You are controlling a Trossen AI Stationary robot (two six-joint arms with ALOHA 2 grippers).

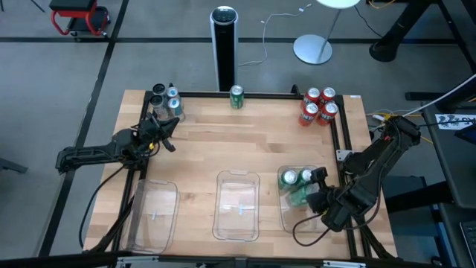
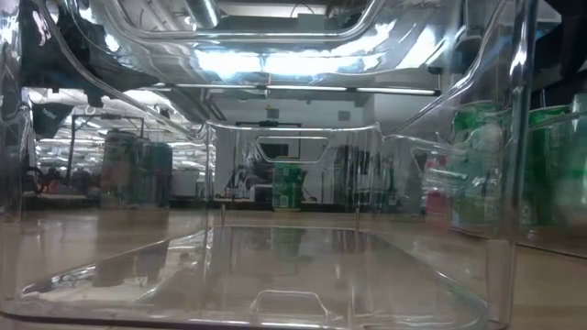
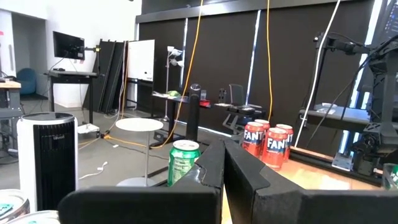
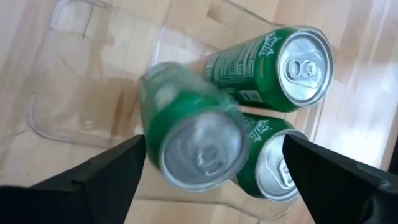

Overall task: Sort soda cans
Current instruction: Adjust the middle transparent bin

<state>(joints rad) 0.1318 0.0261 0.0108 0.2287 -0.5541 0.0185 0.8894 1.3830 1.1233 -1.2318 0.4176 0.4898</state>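
From above, I'm hanging the right gripper (image 1: 321,186) over the right tray (image 1: 286,221) at about four o'clock on the table, with two green cans (image 1: 297,177) already standing inside; one lone green can (image 1: 236,97) is waiting at twelve, the red cans (image 1: 318,106) at one, the silver cans (image 1: 166,103) at eleven. The left gripper (image 1: 165,135), fingers pinched together on nothing, is idling beside them. Through the low view I'm seeing clear tray walls and green blurs at three. On the right wrist view, fingers are spread wide and a third green can (image 4: 189,134) is dropping between them, just let go. I'm judging: lift straight up, avoiding clipping the cans.
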